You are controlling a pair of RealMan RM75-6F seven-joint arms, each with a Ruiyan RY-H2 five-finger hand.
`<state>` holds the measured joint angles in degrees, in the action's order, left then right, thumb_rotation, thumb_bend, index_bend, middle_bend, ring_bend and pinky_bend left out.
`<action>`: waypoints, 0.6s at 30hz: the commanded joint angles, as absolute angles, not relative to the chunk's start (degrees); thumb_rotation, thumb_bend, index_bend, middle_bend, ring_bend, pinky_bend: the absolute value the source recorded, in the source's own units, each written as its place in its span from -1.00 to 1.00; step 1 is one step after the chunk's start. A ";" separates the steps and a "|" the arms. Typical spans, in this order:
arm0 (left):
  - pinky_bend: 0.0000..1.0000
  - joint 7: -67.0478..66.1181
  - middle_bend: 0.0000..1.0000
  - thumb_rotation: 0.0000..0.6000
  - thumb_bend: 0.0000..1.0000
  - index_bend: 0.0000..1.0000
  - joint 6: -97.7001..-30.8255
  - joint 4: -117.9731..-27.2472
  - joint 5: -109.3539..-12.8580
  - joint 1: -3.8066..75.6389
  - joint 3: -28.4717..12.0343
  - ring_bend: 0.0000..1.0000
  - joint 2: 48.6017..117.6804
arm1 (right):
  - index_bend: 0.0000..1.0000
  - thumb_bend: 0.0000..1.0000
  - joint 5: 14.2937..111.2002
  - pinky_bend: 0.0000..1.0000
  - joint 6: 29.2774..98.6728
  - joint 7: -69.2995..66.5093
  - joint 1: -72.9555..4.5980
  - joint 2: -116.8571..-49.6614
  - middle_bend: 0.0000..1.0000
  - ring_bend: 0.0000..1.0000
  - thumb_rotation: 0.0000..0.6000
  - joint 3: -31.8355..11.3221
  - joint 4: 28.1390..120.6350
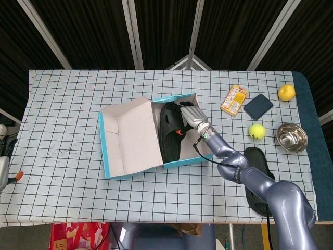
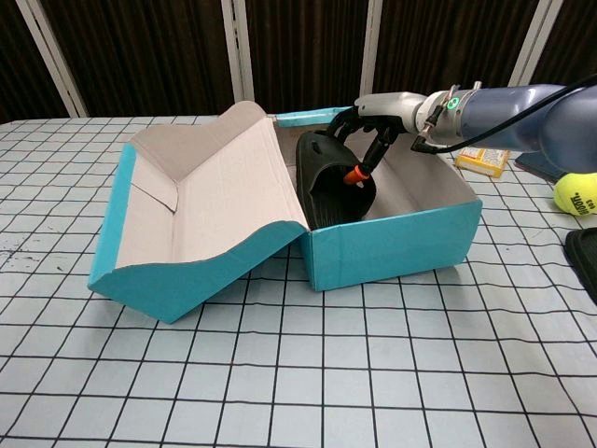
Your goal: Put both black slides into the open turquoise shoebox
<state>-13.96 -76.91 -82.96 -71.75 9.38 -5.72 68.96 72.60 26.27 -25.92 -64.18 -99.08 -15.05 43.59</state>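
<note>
The open turquoise shoebox (image 1: 182, 162) (image 2: 392, 247) stands mid-table, its lid (image 1: 130, 135) folded out to the left. One black slide (image 1: 169, 133) (image 2: 331, 191) leans tilted inside the box. My right hand (image 1: 191, 115) (image 2: 373, 117) reaches in over the far wall and grips that slide at its strap. The other black slide (image 1: 257, 177) (image 2: 583, 257) lies on the table right of the box, partly hidden by my right arm. My left hand (image 1: 4, 172) barely shows at the left edge of the head view, and its fingers are not readable.
Right of the box are a yellow tennis ball (image 1: 256, 130) (image 2: 576, 194), a steel bowl (image 1: 291, 137), a dark blue pad (image 1: 258, 106), a yellow snack pack (image 1: 234, 99) (image 2: 482, 161) and a yellow fruit (image 1: 286, 92). A red bag (image 1: 73, 237) sits below the front edge.
</note>
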 commanded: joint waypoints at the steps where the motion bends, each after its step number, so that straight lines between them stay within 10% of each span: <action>1: -0.82 -13.93 -1.00 1.00 -0.43 -0.79 -76.88 -82.96 -71.73 9.39 -5.72 -0.99 68.96 | -0.69 -0.56 72.03 -1.00 24.23 -23.09 -64.66 -97.34 -0.64 -0.93 1.00 -14.44 45.21; 18: -0.82 -13.73 -1.00 1.00 -0.43 -0.79 -76.82 -82.98 -71.86 9.36 -5.62 -0.99 68.84 | -0.99 -0.62 62.10 -1.00 21.53 -3.56 -66.57 -92.24 -0.89 -1.00 1.00 -11.92 50.90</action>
